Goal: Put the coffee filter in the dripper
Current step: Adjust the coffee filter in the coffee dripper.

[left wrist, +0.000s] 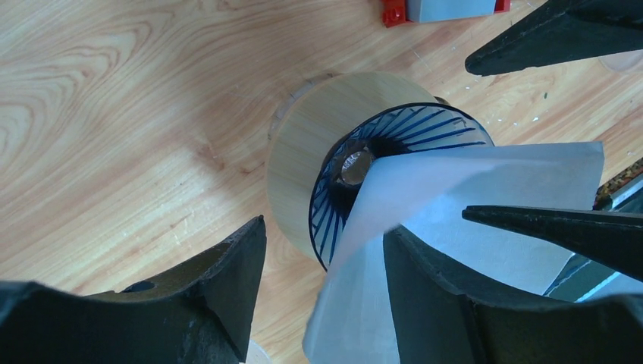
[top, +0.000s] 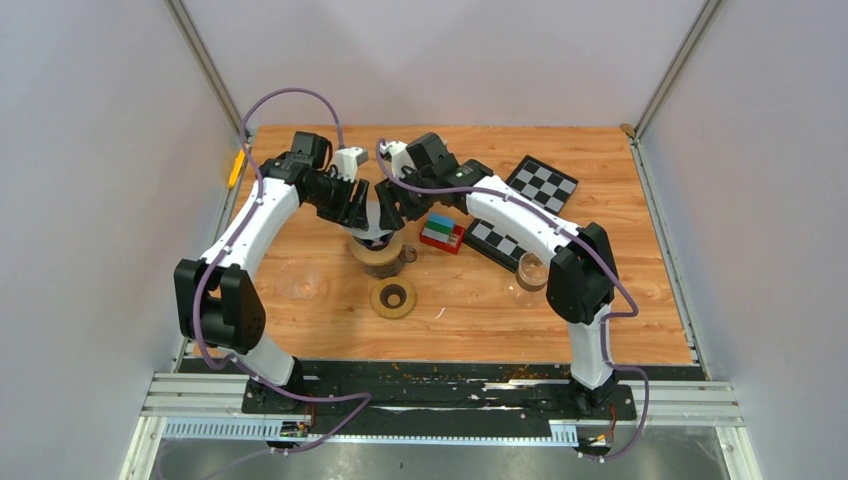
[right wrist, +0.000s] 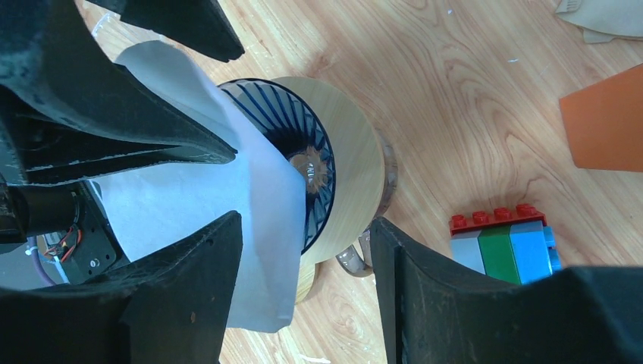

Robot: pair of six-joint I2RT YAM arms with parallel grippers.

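Wooden table (top: 620, 300): one dripper (left wrist: 394, 129), one filter (left wrist: 485, 182), two tools (left wrist: 322, 231) (right wrist: 303, 224)

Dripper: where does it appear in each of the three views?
Top external: dripper mid-table, left of the brick block.
Left wrist: centre, white filter covering its right side.
Right wrist: centre, filter covering its left side.
Shared landmark: the brick block, top edge in left wrist, lower right in right wrist.

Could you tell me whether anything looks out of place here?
Yes: the coffee filter sits askew, only its tip inside the dripper, the rest leaning out over the rim. Brown crumbs dot the black base plate.
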